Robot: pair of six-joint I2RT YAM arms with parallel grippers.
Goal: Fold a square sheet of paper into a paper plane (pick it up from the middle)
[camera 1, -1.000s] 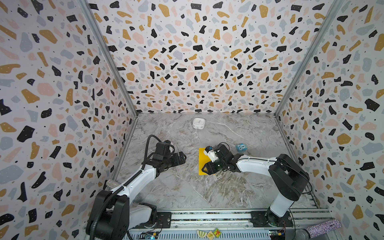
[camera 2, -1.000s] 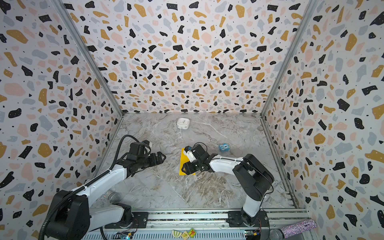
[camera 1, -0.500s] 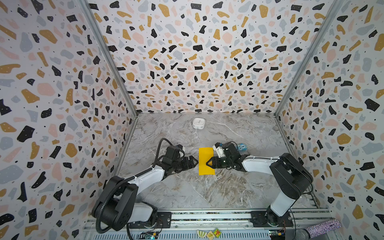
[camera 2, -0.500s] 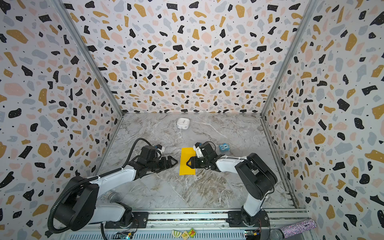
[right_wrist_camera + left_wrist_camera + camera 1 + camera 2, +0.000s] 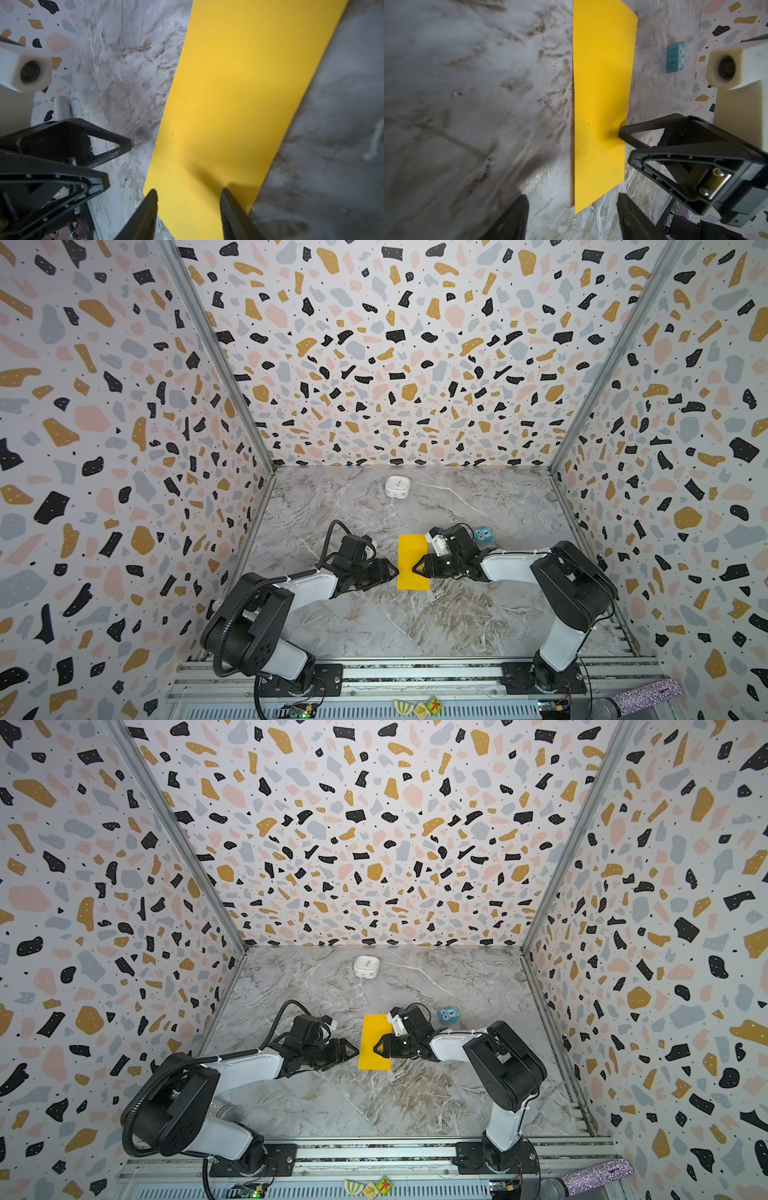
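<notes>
**Q:** As you look down at it, what is the paper like?

**Me:** The paper (image 5: 409, 551) (image 5: 372, 1036) (image 5: 602, 83) (image 5: 239, 83) is thin, smooth and matte, bright yellow-orange and unmarked, with straight, crisp edges. It shows as a long, narrow rectangle lying flat on the grey, veined, marble-look tabletop (image 5: 374, 614). It is near the small ribbed blue cube (image 5: 482, 534) (image 5: 675, 57), on the cube's side that faces my left arm.

**Q:** Which way does it run?

**Me:** Its long axis lies crosswise to the line from the cube to my left gripper (image 5: 392, 571) (image 5: 572, 197). One short end is about level with the cube, and the other is nearer my bases. Both ends are square, neither pointed.

**Q:** And your jaws?

**Me:** They are hard black plastic, open triangular frames. The left jaws stand spread just beside the long edge farther from the cube, apart from the paper. The jaws of my right gripper (image 5: 414, 568) (image 5: 626, 146) (image 5: 189, 190) are parted too, reaching in from the cube's side. One fingertip (image 5: 225, 193) presses on the paper by its nearer long edge, and the paper dimples there. I see nothing pinched.
</notes>
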